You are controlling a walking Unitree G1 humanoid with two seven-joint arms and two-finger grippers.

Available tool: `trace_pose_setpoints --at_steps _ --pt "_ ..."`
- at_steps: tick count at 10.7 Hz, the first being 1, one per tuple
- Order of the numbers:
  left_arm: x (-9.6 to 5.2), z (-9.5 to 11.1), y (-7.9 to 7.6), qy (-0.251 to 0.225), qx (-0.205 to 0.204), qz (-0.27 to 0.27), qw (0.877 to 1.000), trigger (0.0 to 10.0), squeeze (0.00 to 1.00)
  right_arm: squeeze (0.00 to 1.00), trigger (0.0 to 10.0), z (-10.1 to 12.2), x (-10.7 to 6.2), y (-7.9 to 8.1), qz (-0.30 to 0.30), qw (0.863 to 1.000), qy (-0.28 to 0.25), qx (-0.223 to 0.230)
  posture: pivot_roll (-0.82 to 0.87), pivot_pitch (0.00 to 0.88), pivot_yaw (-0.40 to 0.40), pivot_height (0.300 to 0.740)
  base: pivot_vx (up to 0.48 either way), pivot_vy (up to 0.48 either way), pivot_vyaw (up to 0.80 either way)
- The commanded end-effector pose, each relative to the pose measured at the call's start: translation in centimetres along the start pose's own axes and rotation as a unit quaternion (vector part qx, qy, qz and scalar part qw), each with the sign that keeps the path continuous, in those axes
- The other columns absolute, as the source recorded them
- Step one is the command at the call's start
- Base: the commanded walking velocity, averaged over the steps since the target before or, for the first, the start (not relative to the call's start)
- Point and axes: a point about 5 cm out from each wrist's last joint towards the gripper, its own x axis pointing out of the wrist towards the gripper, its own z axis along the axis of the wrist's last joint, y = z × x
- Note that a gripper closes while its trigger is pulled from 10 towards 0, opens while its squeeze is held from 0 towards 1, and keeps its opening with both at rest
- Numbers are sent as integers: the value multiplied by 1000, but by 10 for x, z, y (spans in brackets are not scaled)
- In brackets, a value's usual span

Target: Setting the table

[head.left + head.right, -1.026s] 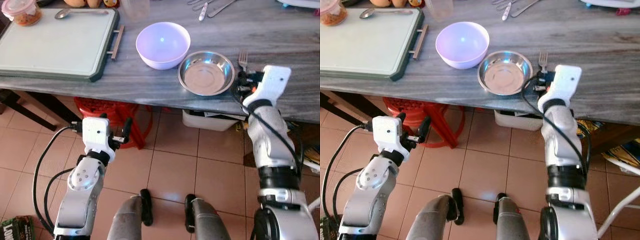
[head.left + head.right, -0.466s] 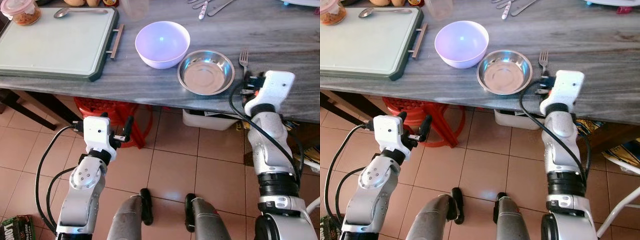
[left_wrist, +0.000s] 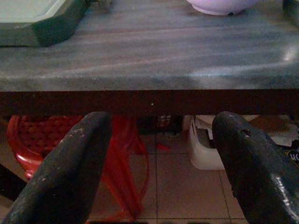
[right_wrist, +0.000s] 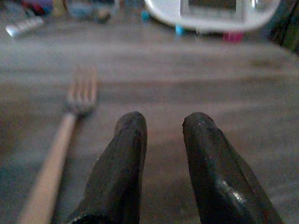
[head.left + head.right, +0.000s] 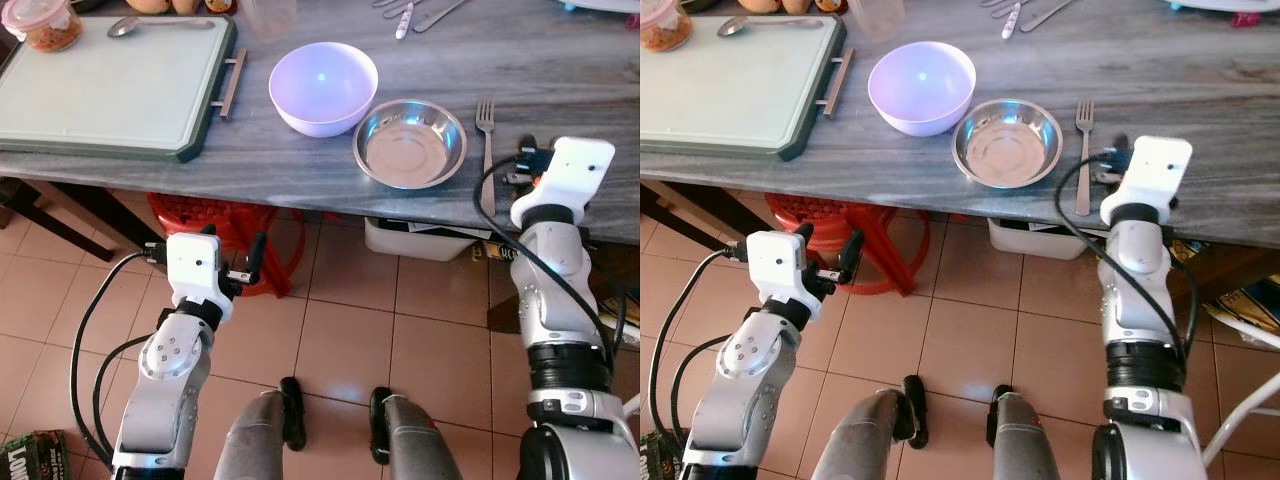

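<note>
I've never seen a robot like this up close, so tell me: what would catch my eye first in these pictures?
Probably the lilac bowl and the shiny steel bowl side by side near the front edge of the grey table, with a fork lying just right of the steel bowl. The right end effector hovers beside that fork, holding nothing. The left end effector waits open in front of the table edge.

Cut off by the top edge: a lidded jar point(image 5: 40, 22), a clear cup point(image 5: 270, 14) and loose cutlery point(image 5: 420, 12) at the counter's point(image 5: 560, 80) far side; blurred in the right wrist view: a fork point(image 4: 60, 149) and a white appliance point(image 4: 210, 11), too soft to identify.
</note>
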Motion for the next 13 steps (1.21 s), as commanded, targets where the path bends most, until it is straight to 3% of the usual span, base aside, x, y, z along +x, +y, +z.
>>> trace_pose_setpoints --at_steps 1,6,13 --pt "-6 -2 5 9 4 7 1000 10000 0 0 10000 -4 2 -4 -8 1000 21 -1 41 306 110 740 0 0 0" --pt "-14 -1 14 23 21 3 1000 10000 0 0 10000 -2 22 17 82 992 93 21 63 328 122 740 0 0 0" --pt "-10 -2 11 23 15 2 1000 10000 0 0 10000 -1 21 17 110 987 110 27 49 320 112 740 0 0 0"
